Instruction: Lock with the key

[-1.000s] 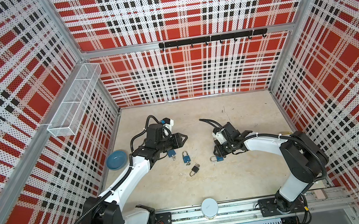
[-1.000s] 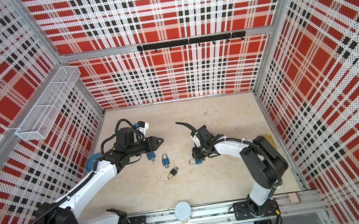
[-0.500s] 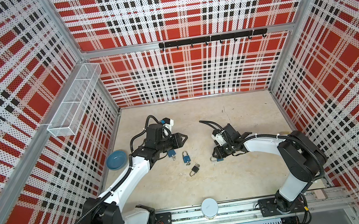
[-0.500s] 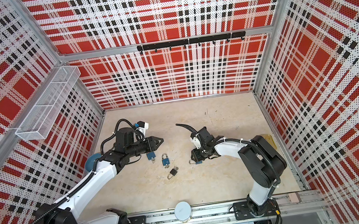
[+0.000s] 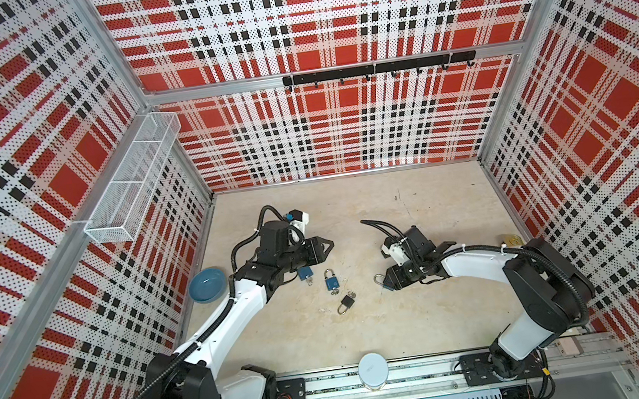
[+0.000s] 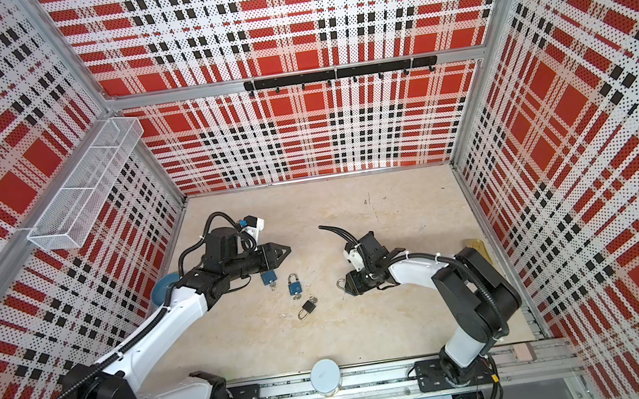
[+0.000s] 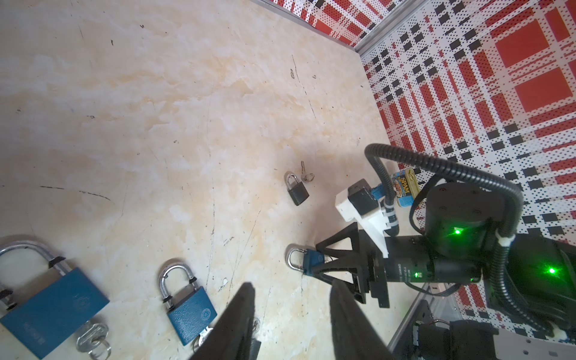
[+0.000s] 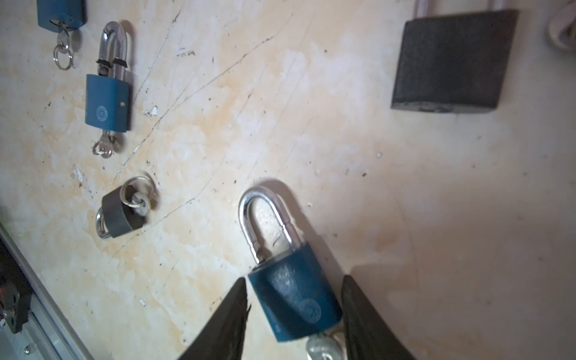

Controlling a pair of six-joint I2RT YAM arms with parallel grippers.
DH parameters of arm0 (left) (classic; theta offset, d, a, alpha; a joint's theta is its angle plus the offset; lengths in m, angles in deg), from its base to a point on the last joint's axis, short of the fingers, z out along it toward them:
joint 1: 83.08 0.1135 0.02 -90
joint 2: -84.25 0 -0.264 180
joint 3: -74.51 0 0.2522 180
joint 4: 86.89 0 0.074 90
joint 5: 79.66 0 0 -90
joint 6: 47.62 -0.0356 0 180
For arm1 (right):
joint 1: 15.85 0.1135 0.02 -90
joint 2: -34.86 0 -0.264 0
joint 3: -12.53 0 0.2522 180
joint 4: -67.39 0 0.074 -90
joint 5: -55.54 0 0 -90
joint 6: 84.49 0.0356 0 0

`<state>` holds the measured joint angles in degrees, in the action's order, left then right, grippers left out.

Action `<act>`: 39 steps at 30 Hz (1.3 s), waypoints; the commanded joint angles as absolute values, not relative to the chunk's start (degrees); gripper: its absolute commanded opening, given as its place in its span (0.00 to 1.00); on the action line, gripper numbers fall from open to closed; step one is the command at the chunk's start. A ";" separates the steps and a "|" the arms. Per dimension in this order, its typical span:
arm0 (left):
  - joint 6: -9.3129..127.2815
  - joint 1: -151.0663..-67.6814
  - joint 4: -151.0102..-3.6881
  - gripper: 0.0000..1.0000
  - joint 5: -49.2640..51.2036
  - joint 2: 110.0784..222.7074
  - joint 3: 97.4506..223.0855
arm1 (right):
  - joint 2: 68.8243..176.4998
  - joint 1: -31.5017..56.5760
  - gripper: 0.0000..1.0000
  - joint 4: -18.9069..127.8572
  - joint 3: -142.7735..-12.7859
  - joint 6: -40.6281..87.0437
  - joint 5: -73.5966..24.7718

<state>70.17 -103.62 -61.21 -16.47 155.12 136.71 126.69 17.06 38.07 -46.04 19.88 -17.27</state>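
Padlock nearest the front rail (image 5: pixel 416 372), a small dark padlock (image 5: pixel 346 301), lay flat on the bench (image 5: pixel 409 323) with a key (image 8: pixel 138 199) and ring at its base. Just beyond it lay the middle blue padlock (image 5: pixel 332 282), its key (image 8: pixel 104 146) in the base and its shackle pointing toward the back wall.

Level with that unit, toward the right side, the right end effector (image 8: pixel 293 280) sat low over the bench. Its jaws stood partly apart on either side of the right blue padlock (image 8: pixel 296 307). That lock rested on the bench between them. A sliver of bench showed between one finger (image 8: pixel 230 311) and the lock body, so no clamp was observed. The shorter shackle leg appeared to stand just clear of the body. A key (image 8: pixel 321 347) showed at its base, at the edge of the right wrist view. A larger black padlock (image 7: pixel 297 193) lay just past this end effector, a loose key ring (image 7: pixel 308 177) beside it. The arm hid it in both top views.

Farther back, the left blue padlock (image 5: pixel 306 273) lay partly under the left arm, key (image 7: pixel 93 339) at its base. The left end effector (image 7: pixel 291 284) hovered above the bench beyond it, jaws part open and empty. A blue bowl (image 5: pixel 207 284) sat by the left wall, a Spam tin (image 7: pixel 405 187) by the right wall. A wire basket (image 5: pixel 131 183) hung on the left wall, a hook rail (image 5: pixel 376 69) on the back wall.
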 commanded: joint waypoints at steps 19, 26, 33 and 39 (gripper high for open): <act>70.49 -103.12 -63.54 0.44 -17.93 154.18 135.73 | 129.67 26.14 0.54 30.60 -52.46 13.86 -34.72; 70.40 -102.95 -63.29 0.44 -18.05 154.07 135.64 | 130.68 26.87 0.53 30.02 -52.57 13.67 -35.49; 70.48 -102.86 -63.42 0.43 -18.07 154.11 135.50 | 131.66 27.63 0.47 29.17 -52.90 12.96 -37.54; 70.49 -102.84 -63.20 0.44 -17.94 153.81 135.55 | 132.87 28.58 0.46 29.10 -53.50 12.58 -38.75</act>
<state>70.43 -103.29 -62.34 -17.73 155.12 136.04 130.98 27.99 29.57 -52.62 13.76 -37.49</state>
